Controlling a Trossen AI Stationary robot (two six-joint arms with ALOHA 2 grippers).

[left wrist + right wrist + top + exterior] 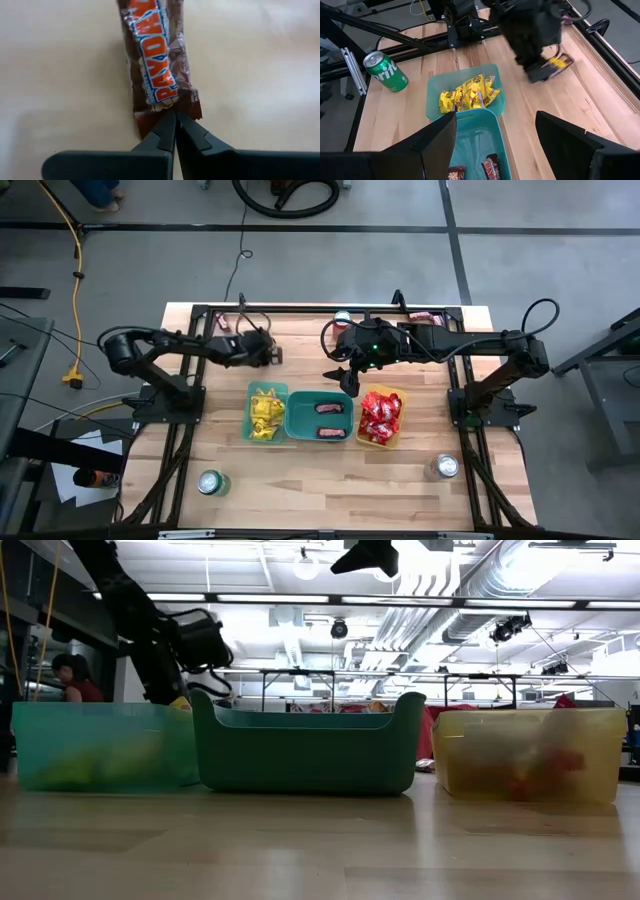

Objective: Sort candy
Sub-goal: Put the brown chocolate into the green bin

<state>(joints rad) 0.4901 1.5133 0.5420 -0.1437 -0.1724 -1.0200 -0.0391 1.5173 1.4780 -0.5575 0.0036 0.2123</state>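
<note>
A dark brown bar [155,55] with an orange-and-white label lies flat on the wood near the table's far edge, also seen in the right wrist view [560,62]. My left gripper [175,120] [272,352] is down at its near end, shut on it. My right gripper [496,117] [343,377] hangs open and empty above the far rim of the green bin [300,420], which holds two brown bars [329,408]. Yellow packets [467,94] fill the teal bin [251,416]. Red packets [380,414] fill the yellow bin [396,437]. My left gripper pinches the flat crimped end of the bar's wrapper [186,106] between its two fingertips. The fingers run along the bar's length, low over the table. The bar lies on the wood, stretched out away from the fingers.
A green can [211,482] stands near the left front corner and a silver can [443,468] near the right front. Another can [343,317] and a red packet [424,318] sit at the far edge. The three bins stand side by side at mid-table [305,750].
</note>
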